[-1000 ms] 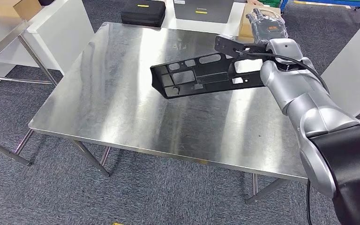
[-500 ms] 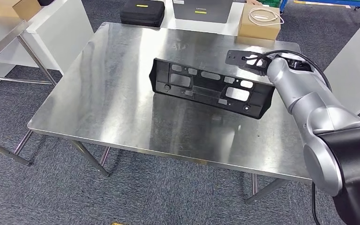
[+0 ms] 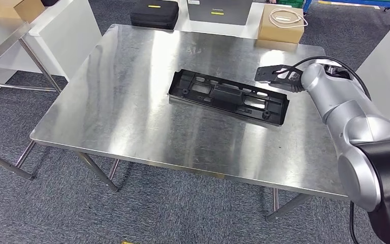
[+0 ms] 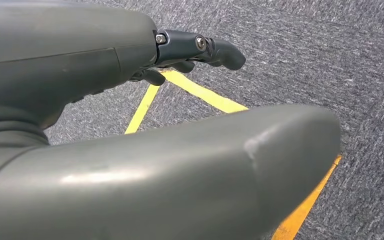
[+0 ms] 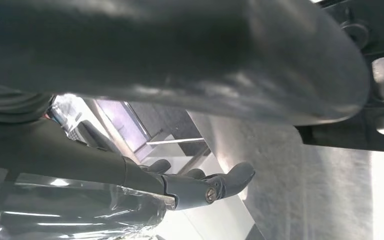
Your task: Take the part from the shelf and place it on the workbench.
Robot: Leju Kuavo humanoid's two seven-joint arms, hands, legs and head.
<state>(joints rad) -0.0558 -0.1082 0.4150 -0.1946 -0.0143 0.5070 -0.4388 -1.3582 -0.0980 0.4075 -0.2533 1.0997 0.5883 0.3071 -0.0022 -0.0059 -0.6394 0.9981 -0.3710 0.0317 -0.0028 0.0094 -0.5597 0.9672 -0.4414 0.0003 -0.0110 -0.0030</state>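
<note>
I see the part (image 3: pixel 228 96) lying flat on the workbench (image 3: pixel 132 117), a little right of the middle and toward the far edge, its long side running slantwise from the centre toward the right edge. My right hand (image 3: pixel 277 74) hovers just past the part's far right end, near the right edge of the bench. In the right wrist view the fingers (image 5: pixel 230 181) are spread with nothing between them, so I judge that hand released, with the part (image 5: pixel 380 65) lying apart from it. My left hand (image 4: pixel 190 52) hangs low over carpet with yellow lines (image 4: pixel 200 95); its fingers are open and hold nothing that I can see.

To my eye the placing is done and the step in hand is the withdrawal. I would lift the right hand straight up first, then draw it back toward the body, keeping the fingers apart so that none hooks an opening in the part. The cable at the wrist (image 3: pixel 330 63) loops close by, so I would keep it from dragging across the part's end. The steel top looks slick; a light nudge could slide the part.
</note>
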